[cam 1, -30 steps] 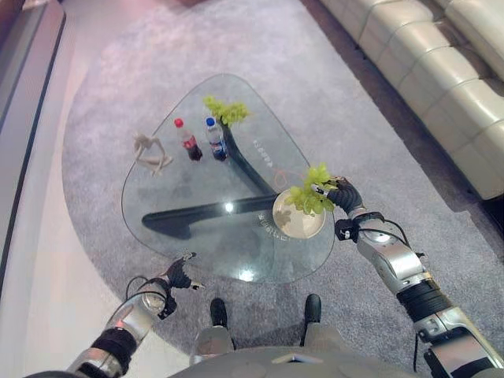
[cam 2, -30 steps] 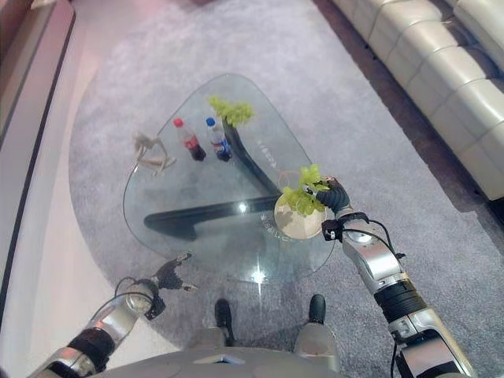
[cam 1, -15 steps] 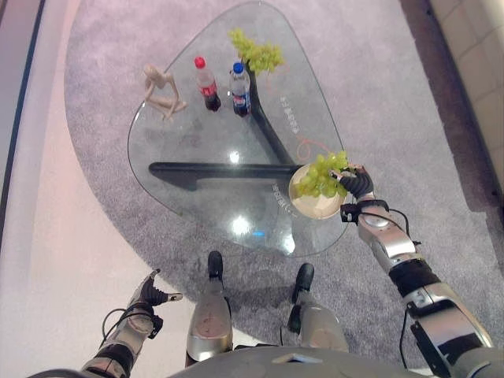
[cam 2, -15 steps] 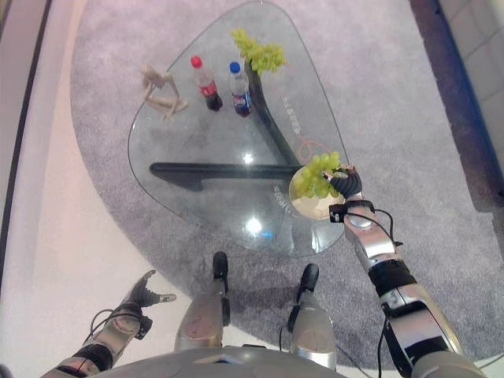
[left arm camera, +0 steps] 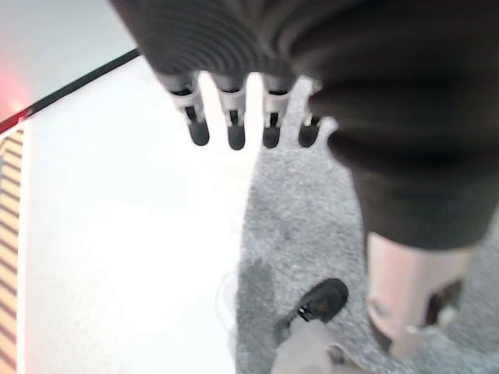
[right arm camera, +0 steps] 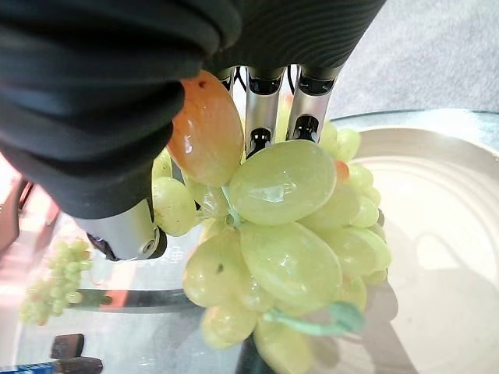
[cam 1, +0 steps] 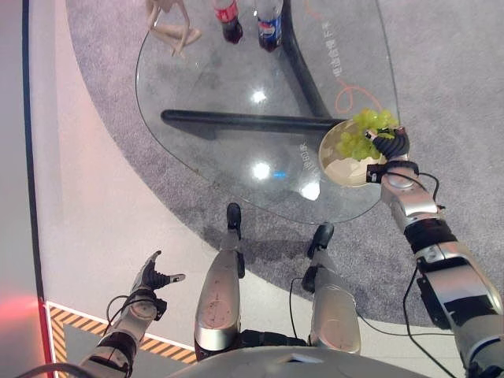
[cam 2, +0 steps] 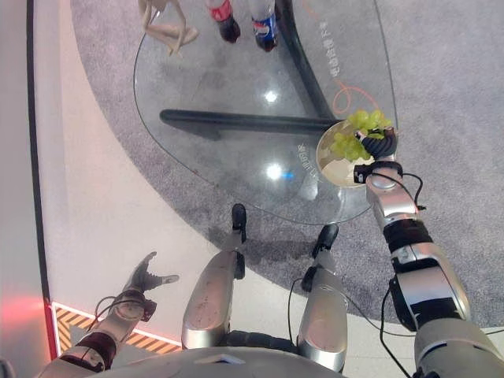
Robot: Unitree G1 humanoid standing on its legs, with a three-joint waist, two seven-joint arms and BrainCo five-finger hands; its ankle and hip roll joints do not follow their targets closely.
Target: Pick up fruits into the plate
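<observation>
A bunch of green grapes (right arm camera: 281,234) hangs from my right hand (cam 1: 391,144), whose fingers (right arm camera: 257,117) and thumb are curled round its top. The bunch (cam 1: 364,135) is over the far half of a cream plate (cam 1: 346,167), which stands at the near right edge of the glass table (cam 1: 236,79); the right wrist view shows the plate (right arm camera: 444,234) just below the grapes. A second grape bunch (right arm camera: 53,273) lies farther off on the glass. My left hand (cam 1: 153,276) hangs open over the pale floor, well away from the table, its fingers (left arm camera: 234,117) straight.
Two bottles, one with a red label (cam 1: 229,11) and one with a blue label (cam 1: 268,12), and a beige figurine (cam 1: 172,22) stand at the table's far side. A dark Y-shaped table base (cam 1: 252,120) shows through the glass. Grey carpet (cam 1: 441,71) surrounds the table; striped floor tape (cam 1: 71,331) lies at the lower left.
The whole picture has shifted as the camera tilted down. My right hand still holds the grapes over the plate. My left hand has dropped away from the table's edge toward the floor.
</observation>
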